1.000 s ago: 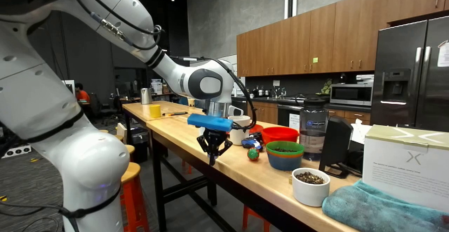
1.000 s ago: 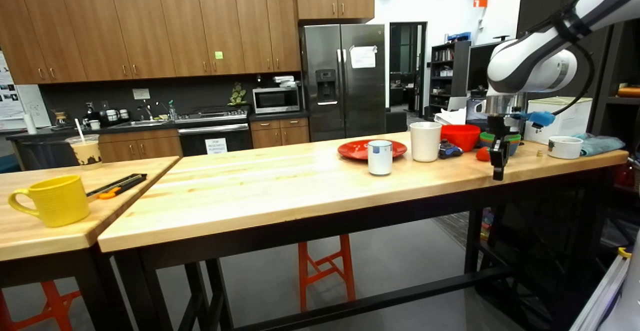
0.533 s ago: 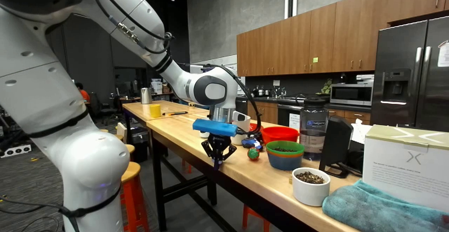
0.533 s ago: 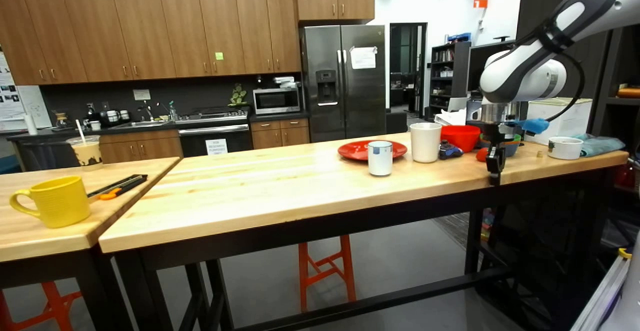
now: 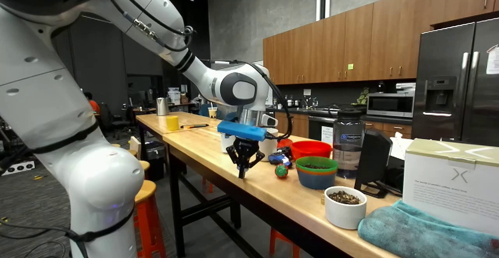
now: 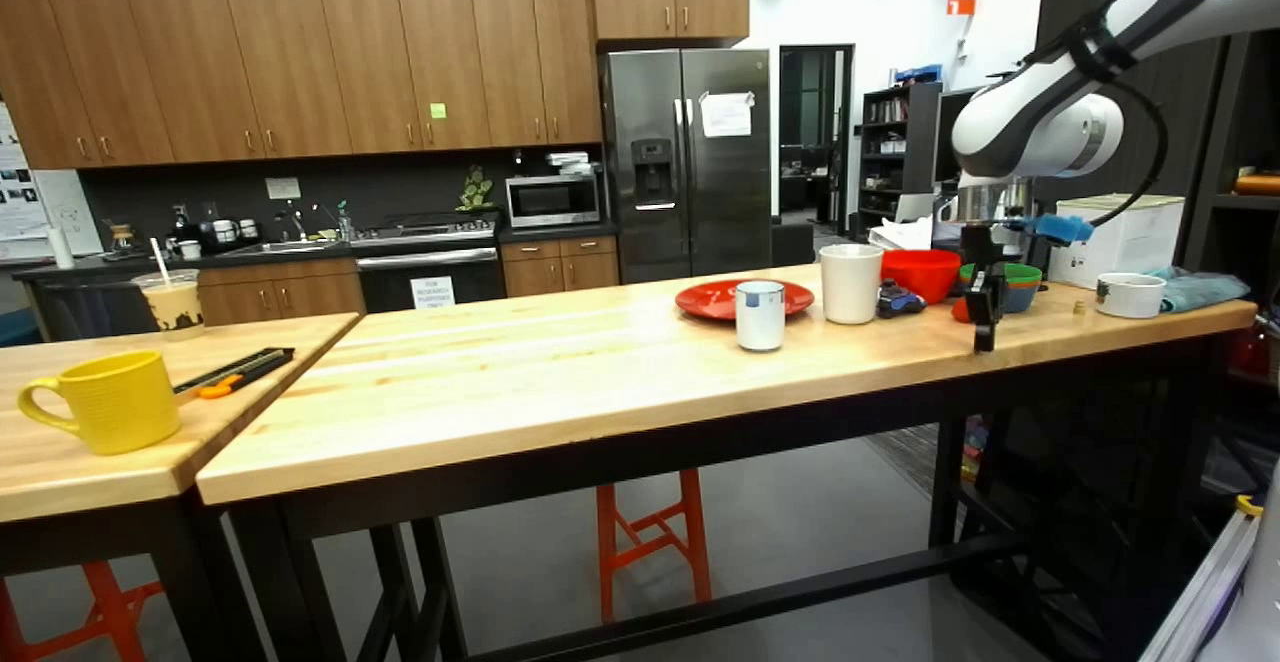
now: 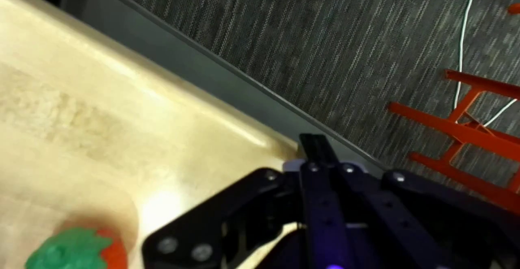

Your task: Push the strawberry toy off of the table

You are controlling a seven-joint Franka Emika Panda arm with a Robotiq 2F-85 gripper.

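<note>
A long wooden-topped table [image 5: 288,193]; a white robot arm [image 5: 99,168] reaching over it; a black gripper [image 5: 241,174] pointing down near the table's long edge, fingers pressed together; stacked bowls [image 5: 316,175] on the table; the strawberry toy [image 5: 281,171] resting just beside them, apart from the gripper.

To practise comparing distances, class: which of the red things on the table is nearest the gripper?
The red-and-green strawberry toy: it lies closest to the gripper, while the red bowl and red plate sit farther away.
</note>
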